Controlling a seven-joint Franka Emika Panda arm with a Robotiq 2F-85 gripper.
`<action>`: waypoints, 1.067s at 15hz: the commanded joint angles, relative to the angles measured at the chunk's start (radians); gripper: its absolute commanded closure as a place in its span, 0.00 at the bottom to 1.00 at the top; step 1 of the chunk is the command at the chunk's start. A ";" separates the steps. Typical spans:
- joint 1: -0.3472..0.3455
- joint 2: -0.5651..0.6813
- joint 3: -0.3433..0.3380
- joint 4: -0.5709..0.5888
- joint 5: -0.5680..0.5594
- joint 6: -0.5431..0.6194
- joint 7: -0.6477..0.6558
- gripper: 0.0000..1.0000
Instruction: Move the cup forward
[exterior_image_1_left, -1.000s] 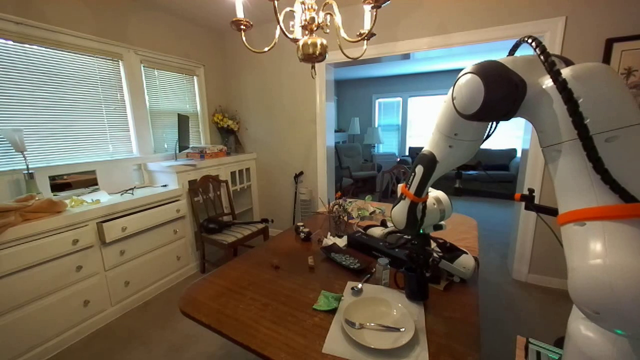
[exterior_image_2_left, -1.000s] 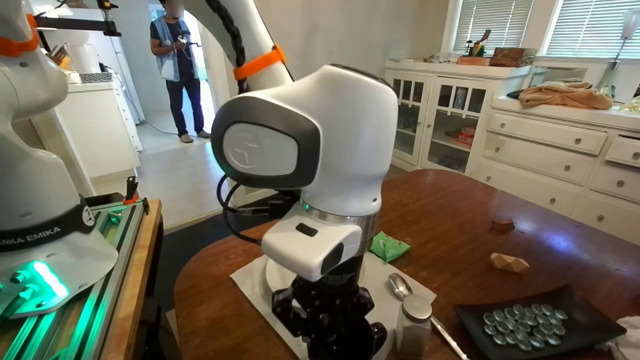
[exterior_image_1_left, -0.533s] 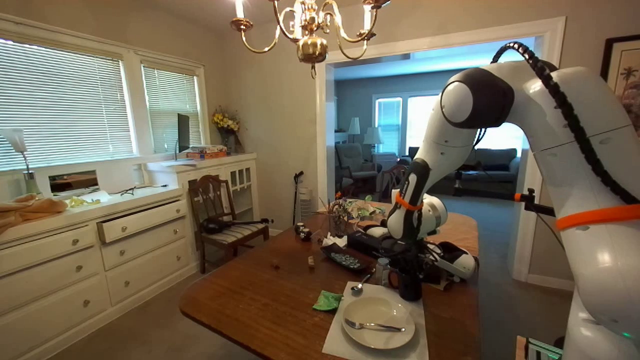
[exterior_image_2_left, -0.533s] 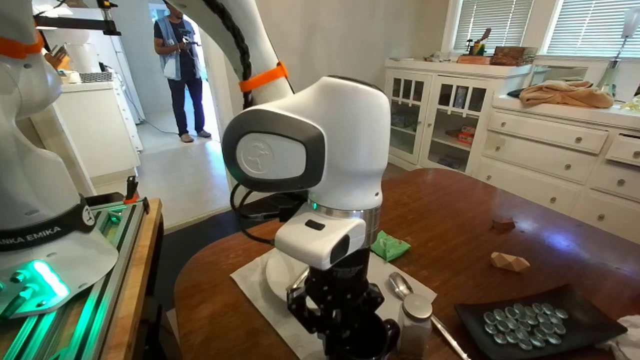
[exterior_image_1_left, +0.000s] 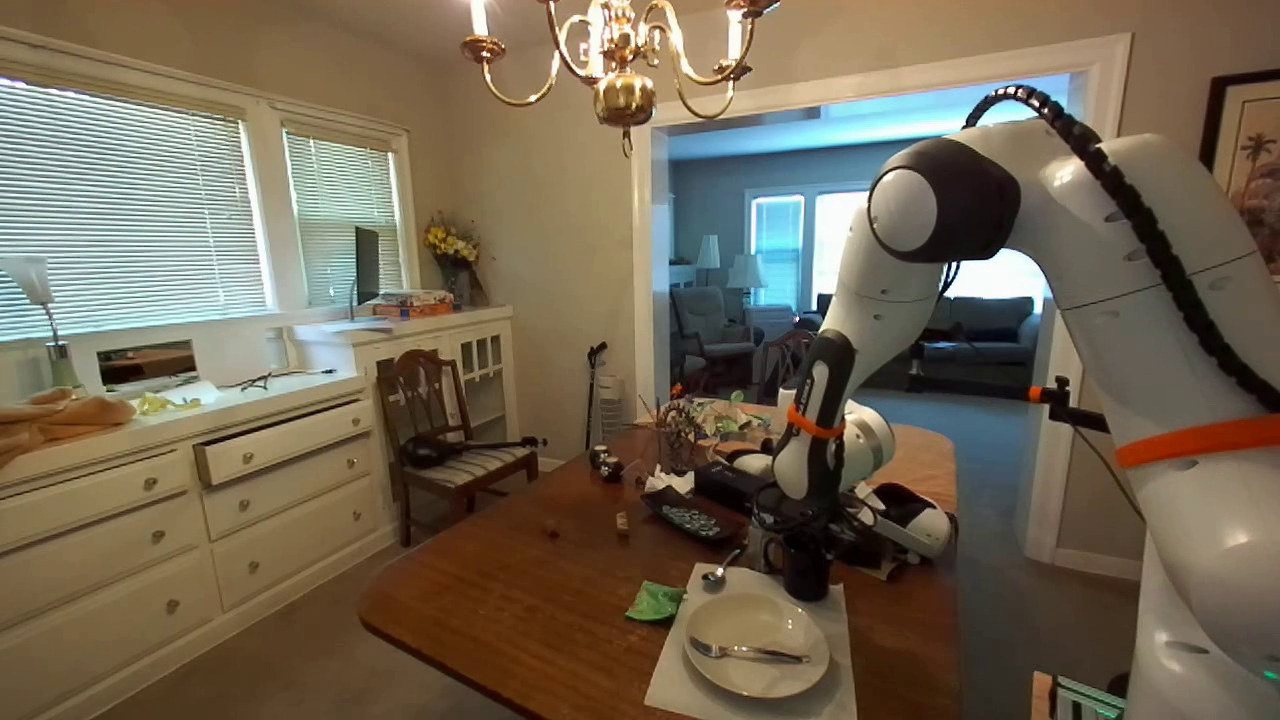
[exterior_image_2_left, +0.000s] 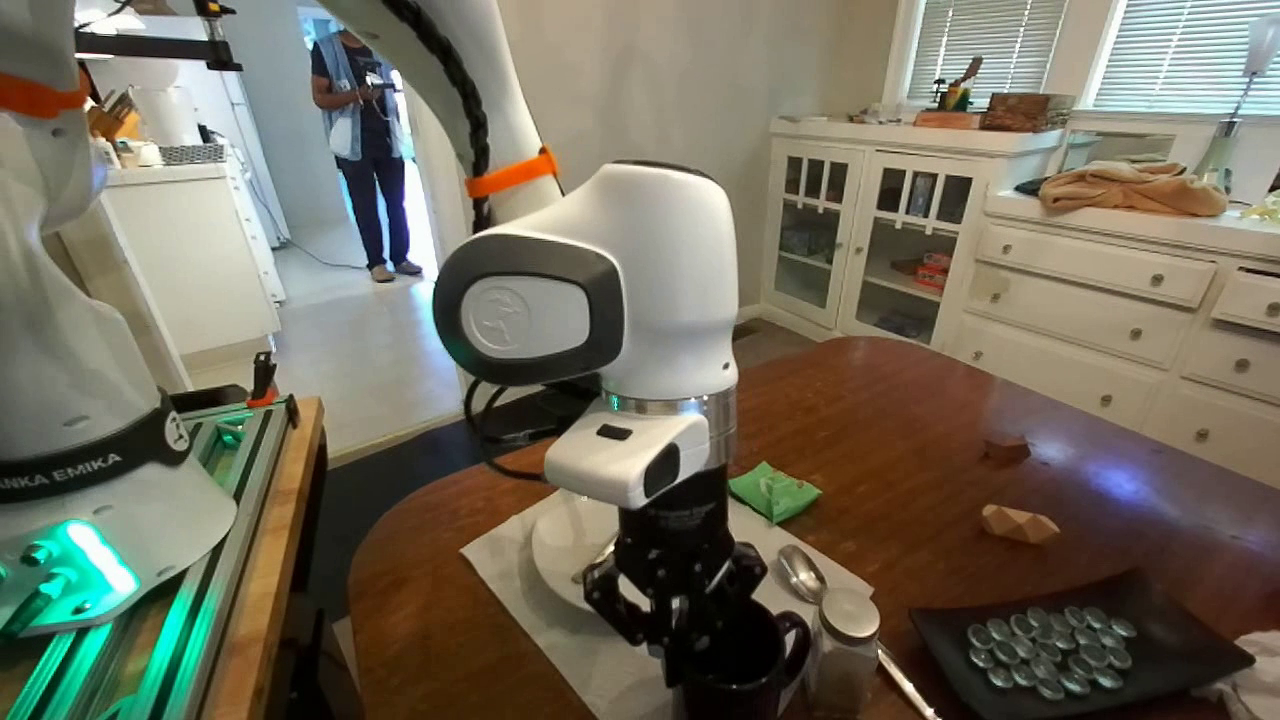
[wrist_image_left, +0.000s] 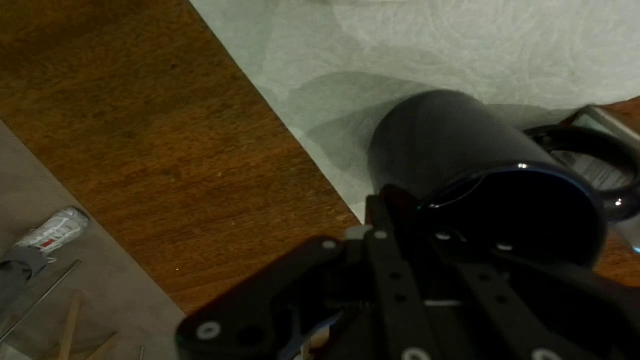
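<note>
I had just moved the cup (exterior_image_1_left: 806, 571) forward, my claw (wrist_image_left: 407, 215) clamped on it, advancing the task; the jar (exterior_image_2_left: 844, 655) shifted too, probably nudged.

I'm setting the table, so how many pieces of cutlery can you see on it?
2: a fork lying in the white plate, and a spoon beside the lidded jar. Others may be hidden.
</note>
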 joint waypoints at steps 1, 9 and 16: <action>0.061 -0.010 -0.053 -0.038 -0.003 0.056 0.038 0.65; 0.241 -0.042 -0.261 -0.062 -0.108 0.030 0.049 0.05; 0.405 -0.175 -0.350 -0.119 -0.328 -0.022 -0.154 0.00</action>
